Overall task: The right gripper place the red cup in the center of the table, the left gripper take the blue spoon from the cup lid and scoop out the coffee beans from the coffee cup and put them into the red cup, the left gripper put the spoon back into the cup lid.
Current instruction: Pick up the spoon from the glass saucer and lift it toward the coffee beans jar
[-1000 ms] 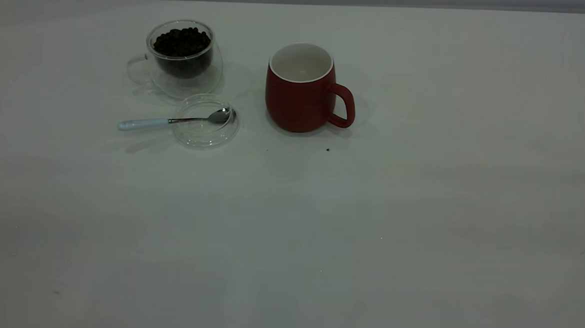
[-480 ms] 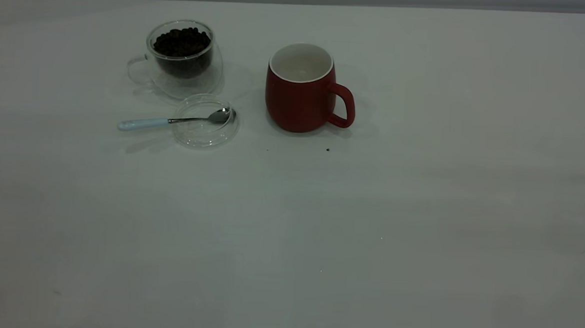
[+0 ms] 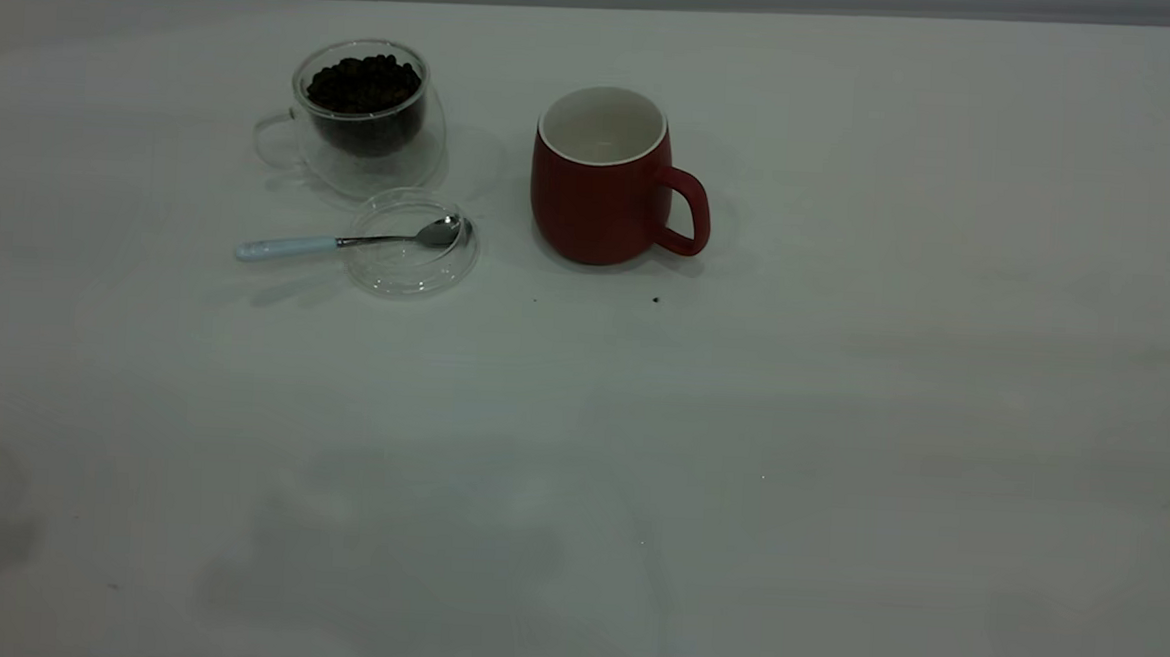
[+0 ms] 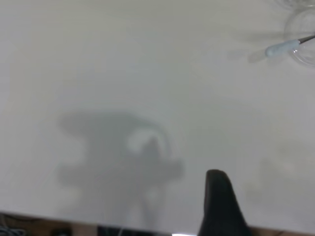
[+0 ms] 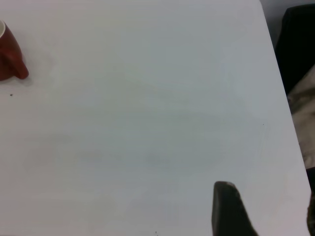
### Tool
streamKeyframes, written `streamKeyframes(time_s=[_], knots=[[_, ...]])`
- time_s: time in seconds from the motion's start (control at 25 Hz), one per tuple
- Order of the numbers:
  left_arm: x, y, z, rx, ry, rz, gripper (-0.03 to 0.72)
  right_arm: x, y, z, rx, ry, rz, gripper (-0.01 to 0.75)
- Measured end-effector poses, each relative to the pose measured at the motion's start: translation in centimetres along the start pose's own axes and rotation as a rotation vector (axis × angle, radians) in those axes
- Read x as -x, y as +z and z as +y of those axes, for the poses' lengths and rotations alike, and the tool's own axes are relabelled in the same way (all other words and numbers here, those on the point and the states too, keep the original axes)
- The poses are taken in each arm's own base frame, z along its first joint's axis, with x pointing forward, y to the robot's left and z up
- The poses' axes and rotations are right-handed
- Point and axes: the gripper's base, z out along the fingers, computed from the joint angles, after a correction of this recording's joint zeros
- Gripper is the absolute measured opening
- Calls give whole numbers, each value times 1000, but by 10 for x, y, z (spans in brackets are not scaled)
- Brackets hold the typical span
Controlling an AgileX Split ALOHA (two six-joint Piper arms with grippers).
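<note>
Resting spoon: blue spoon point(image 3: 349, 241) bowl in cup lid point(image 3: 412, 242) | red cup point(image 3: 603, 177) unlabelled | claw grip: cannot tell

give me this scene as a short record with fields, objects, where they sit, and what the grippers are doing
red cup: upright on the table, handle toward the view's right, white inside looks empty
coffee cup: clear glass, left of the red cup, holding coffee beans
cup lid: flat on the table in front of the coffee cup
blue spoon: bowl resting in the lid, handle sticking out to the left
left gripper: above bare table, away from the spoon; one finger shows
right gripper: above bare table, away from the red cup; one finger shows
</note>
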Motion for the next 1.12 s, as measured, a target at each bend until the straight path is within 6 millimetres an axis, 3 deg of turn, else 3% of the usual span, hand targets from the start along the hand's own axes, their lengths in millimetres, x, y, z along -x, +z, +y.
streamKeyframes(time_s=[0.4, 0.68, 0.92, 1.12], knots=[[36, 122, -5, -115, -91, 242, 534, 0, 0, 0, 0, 0, 0, 412], [56, 191, -14, -259, -87, 309, 534, 0, 0, 0, 0, 0, 0, 412], [60, 236, -20, -380, -62, 299, 534, 0, 0, 0, 0, 0, 0, 412], [51, 256, -22, -456, -4, 314, 534, 0, 0, 0, 0, 0, 0, 412]])
